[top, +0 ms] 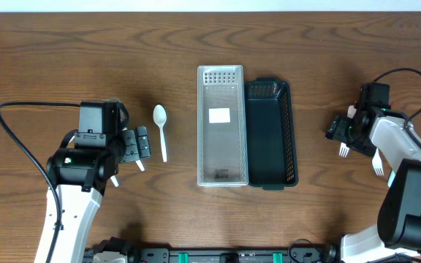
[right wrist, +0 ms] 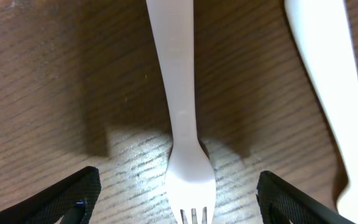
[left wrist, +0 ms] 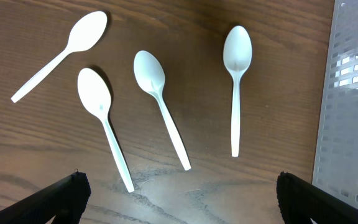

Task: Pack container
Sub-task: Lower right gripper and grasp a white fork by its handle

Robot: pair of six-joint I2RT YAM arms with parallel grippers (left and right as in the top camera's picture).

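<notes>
The right gripper (right wrist: 182, 199) hangs low over the table with its wrist bent down. Its black fingers (right wrist: 67, 196) are spread wide and hold nothing. Between them lies a white plastic fork (right wrist: 182, 112), tines toward the wrist, touching neither finger. A second white plastic utensil (right wrist: 325, 87) lies just beside it. The left gripper (left wrist: 179, 199) is likewise spread and empty, facing four white plastic spoons (left wrist: 160, 106) scattered apart on the dark wood-grain table (top: 64, 58). Farther in, at mid-table, a light grey perforated rectangular container (top: 200, 131) stands side by side with a dark perforated rectangular basket (top: 292, 131), their long walls touching.
</notes>
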